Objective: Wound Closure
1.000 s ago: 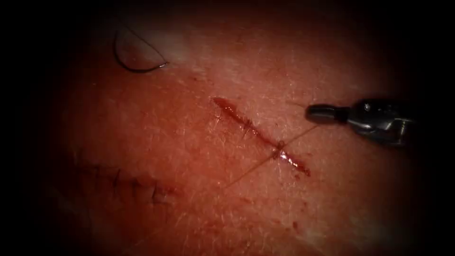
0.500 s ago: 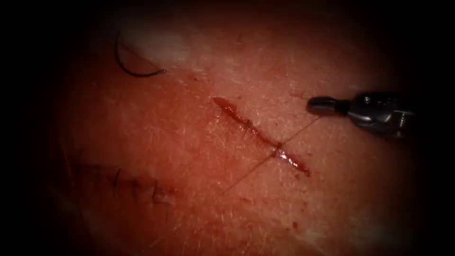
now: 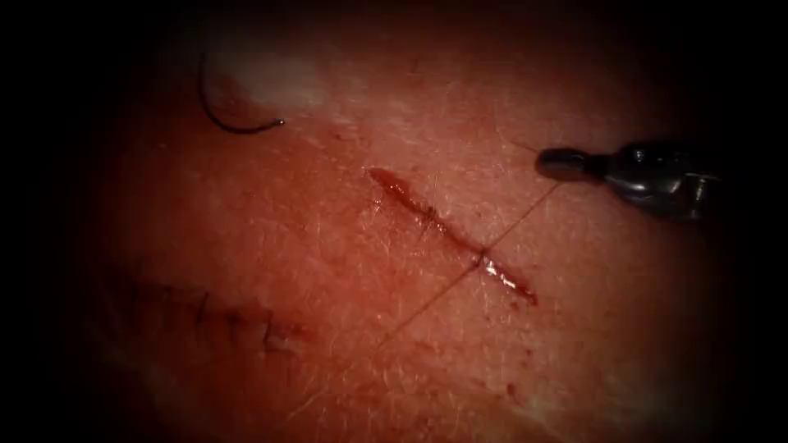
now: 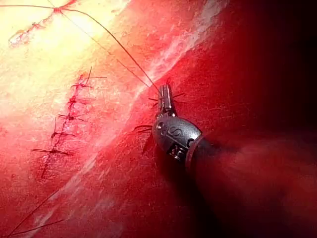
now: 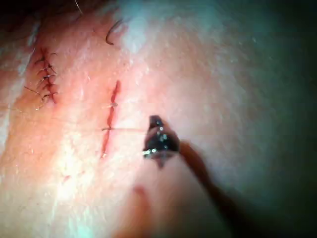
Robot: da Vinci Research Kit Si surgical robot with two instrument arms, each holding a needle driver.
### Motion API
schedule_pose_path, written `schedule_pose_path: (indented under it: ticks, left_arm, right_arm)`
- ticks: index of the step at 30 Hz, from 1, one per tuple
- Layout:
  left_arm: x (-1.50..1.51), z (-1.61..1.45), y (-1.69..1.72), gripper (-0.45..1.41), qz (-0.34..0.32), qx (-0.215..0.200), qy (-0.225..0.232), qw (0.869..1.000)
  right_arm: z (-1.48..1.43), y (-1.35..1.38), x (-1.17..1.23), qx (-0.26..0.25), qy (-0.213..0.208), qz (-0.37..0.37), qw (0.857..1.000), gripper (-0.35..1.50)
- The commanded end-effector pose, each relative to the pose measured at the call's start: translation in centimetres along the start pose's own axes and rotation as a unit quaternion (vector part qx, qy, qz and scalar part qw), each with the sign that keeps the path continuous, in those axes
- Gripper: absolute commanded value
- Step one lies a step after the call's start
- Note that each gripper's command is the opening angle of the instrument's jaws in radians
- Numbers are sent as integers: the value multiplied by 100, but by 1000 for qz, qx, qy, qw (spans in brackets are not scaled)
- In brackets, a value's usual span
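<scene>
Right tool (image 3: pixel 566 162) at right edge of endoscope frame, right of the cut (image 3: pixel 450 234), jaws closed on the thread (image 3: pixel 525 215), which runs down-left across the cut and onward over the tissue (image 3: pixel 345 246). Needle (image 3: pixel 234 121) lying loose at upper left, well apart from both tools, tip resting on the tissue surface, not driven in. Older stitched cut (image 3: pixel 234 316) at lower left. Seen closer in the left wrist view: left tool (image 4: pixel 165 96), jaws closed on the thread.
</scene>
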Motion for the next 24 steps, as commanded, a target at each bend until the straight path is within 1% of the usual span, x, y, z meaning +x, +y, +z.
schedule_pose_path:
  ticks: [1,5,9,12,15,18,19,20,21,22,23,24]
  left_arm:
    - [-11,0,2,-45,-3,0,-1,1000]
    - [-12,-5,-1,-45,-2,-2,-3,1000]
    - [-15,-8,-3,-45,-1,-4,-6,1000]
    - [-14,-8,-3,-45,-4,-3,-7,1000]
    - [-7,-5,-1,-45,-7,-3,-7,1000]
    - [11,4,5,-45,-16,-2,-8,1000]
    - [23,10,8,-45,-18,-6,-10,1000]
    - [32,15,10,-45,-13,-10,-12,1000]
    - [41,21,13,-45,-9,-14,-14,1000]
    - [55,29,16,-45,-3,-19,-16,1000]
    - [66,35,18,-45,-2,-23,-19,1000]
    - [76,41,19,-45,2,-28,-20,999]
  right_arm:
    - [4,0,-7,-1,-1,1,1000,-35]
    - [0,7,-14,-11,-1,3,1000,-35]
    - [2,7,-22,-23,-2,4,1000,-35]
    - [6,4,-27,-8,-1,2,1000,-35]
    - [9,0,-27,3,0,2,1000,-35]
    - [10,-7,-27,9,4,0,1000,-35]
    - [10,-9,-26,4,8,1,1000,-28]
    - [9,-13,-24,-16,13,4,1000,41]
    - [8,-14,-22,-24,17,7,1000,76]
    - [6,-16,-20,-27,20,9,999,96]
    - [3,-17,-18,-29,25,11,999,108]
    - [-1,-19,-16,-30,34,14,999,113]
